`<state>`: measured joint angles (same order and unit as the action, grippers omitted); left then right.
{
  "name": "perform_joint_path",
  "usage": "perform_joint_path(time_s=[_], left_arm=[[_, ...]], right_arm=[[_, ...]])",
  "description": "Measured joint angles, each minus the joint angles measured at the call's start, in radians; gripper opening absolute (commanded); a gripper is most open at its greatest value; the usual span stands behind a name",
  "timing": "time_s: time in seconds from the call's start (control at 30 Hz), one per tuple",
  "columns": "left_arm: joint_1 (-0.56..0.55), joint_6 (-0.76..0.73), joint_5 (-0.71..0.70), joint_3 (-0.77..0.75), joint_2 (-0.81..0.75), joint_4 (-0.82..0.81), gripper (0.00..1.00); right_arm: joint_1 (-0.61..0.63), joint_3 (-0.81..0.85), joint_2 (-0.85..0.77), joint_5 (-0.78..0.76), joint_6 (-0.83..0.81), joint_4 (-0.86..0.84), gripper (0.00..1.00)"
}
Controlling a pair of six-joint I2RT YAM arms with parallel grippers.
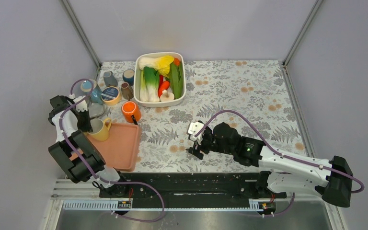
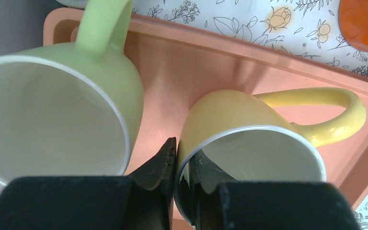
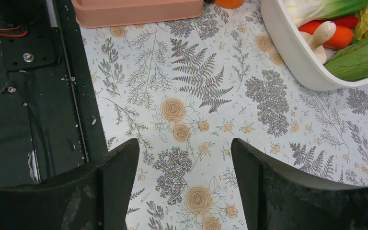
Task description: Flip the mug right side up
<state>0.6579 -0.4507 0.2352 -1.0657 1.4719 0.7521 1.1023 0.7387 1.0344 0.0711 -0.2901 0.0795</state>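
A yellow mug (image 1: pixel 99 128) is mouth up on the pink tray (image 1: pixel 123 146), its handle pointing away from the left arm. My left gripper (image 1: pixel 87 125) is shut on its rim. In the left wrist view one finger (image 2: pixel 160 160) is outside the yellow mug's (image 2: pixel 235 115) wall and the other is inside. I cannot tell whether its base rests on the tray (image 2: pixel 196 62). A light green mug (image 2: pixel 110 72) stands mouth up just left of it. My right gripper (image 1: pixel 195 141) is open and empty above the patterned table (image 3: pixel 184 153).
An orange mug (image 1: pixel 131 110) sits beyond the tray's far corner. Several small cups and a tape roll (image 1: pixel 110 94) stand at the back left. A white dish of vegetables (image 1: pixel 160 79) is at the back centre; it also shows in the right wrist view (image 3: pixel 287 52).
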Motion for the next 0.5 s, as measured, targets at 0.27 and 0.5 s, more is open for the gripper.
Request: perform_joint_path(time_s=[0.27, 0.5], left_arm=[[0.002, 0.006, 0.005, -0.012, 0.006, -0.023, 0.49], [0.002, -0.006, 0.062, -0.015, -0.081, -0.003, 0.59]], right_arm=[[0.0, -0.008, -0.01, 0.0, 0.0, -0.006, 0.79], [0.0, -0.016, -0.019, 0.001, 0.001, -0.008, 0.8]])
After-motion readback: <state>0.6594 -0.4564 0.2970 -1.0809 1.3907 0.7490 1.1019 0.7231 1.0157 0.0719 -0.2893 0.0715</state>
